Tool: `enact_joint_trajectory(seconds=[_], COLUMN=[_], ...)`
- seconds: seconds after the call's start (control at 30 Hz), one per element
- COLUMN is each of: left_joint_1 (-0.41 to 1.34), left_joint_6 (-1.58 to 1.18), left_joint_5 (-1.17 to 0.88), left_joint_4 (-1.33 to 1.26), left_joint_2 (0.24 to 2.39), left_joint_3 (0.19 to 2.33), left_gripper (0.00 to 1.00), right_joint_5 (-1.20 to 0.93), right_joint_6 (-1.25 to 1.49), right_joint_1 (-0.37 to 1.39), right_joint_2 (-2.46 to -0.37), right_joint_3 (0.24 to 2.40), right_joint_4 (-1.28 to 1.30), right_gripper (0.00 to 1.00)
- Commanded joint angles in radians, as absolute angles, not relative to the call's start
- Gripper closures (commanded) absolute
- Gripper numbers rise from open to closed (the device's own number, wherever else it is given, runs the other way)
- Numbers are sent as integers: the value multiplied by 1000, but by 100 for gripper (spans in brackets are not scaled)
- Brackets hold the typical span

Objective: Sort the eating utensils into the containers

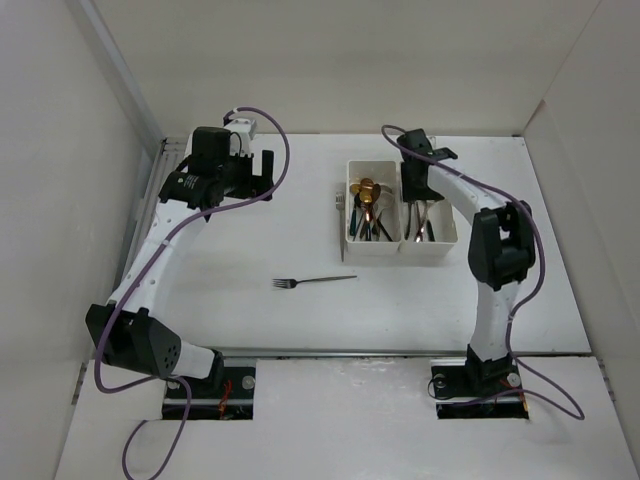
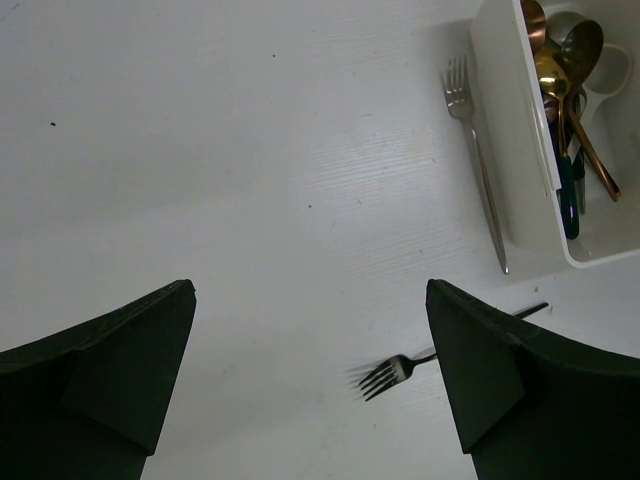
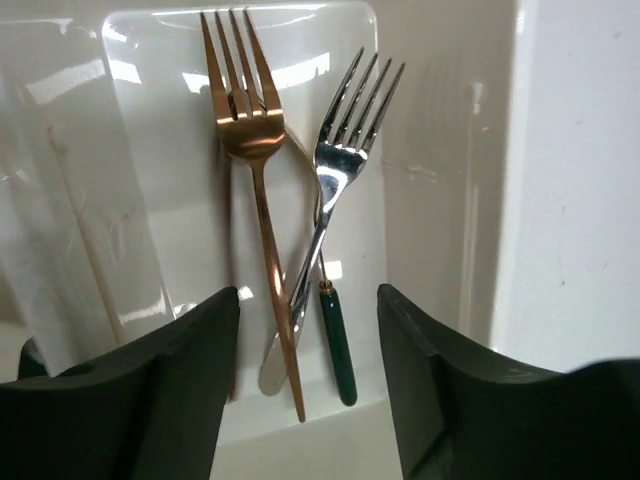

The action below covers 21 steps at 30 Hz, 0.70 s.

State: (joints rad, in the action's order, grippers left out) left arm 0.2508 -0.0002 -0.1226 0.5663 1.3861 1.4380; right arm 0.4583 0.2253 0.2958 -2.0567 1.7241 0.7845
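While its tines point left, the near fork (image 1: 315, 281) lies crosswise.

You have nothing to read here. No text, label, brand, number or sign shows legibly in any of the three views, neither on the containers (image 1: 385, 249) nor on the eating utensils (image 1: 315, 280).
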Motion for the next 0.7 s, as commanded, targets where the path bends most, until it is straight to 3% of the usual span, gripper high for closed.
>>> enact_joint_trajectory(seconds=[0.0,0.13,0.17,0.3,0.47,0.67], left_joint_1=[245,245,245,245,236,224], left_joint_6=[9,9,9,9,9,-2], left_joint_5=[-120,-129,-129,-129,-110,-74], left_joint_4=[555,555,555,555,555,555], left_joint_2=[1348,1358,1358,1368,1368,1345], left_joint_3=[1442,1442,1442,1453,1453,1453], left_gripper=[0,0,0,0,0,0], right_joint_5=[489,485,463,249,118,28], right_joint_6=[235,197,166,-59,-123,-161], right_joint_1=[301,403,443,681,906,960], right_joint_2=[-1925,-1766,-1694,-1634,-1791,-1979], right_joint_3=[1781,1755,1725,1586,1581,1612], right_joint_4=[802,772,711,658,721,715], right_gripper=[36,29,0,0,0,4])
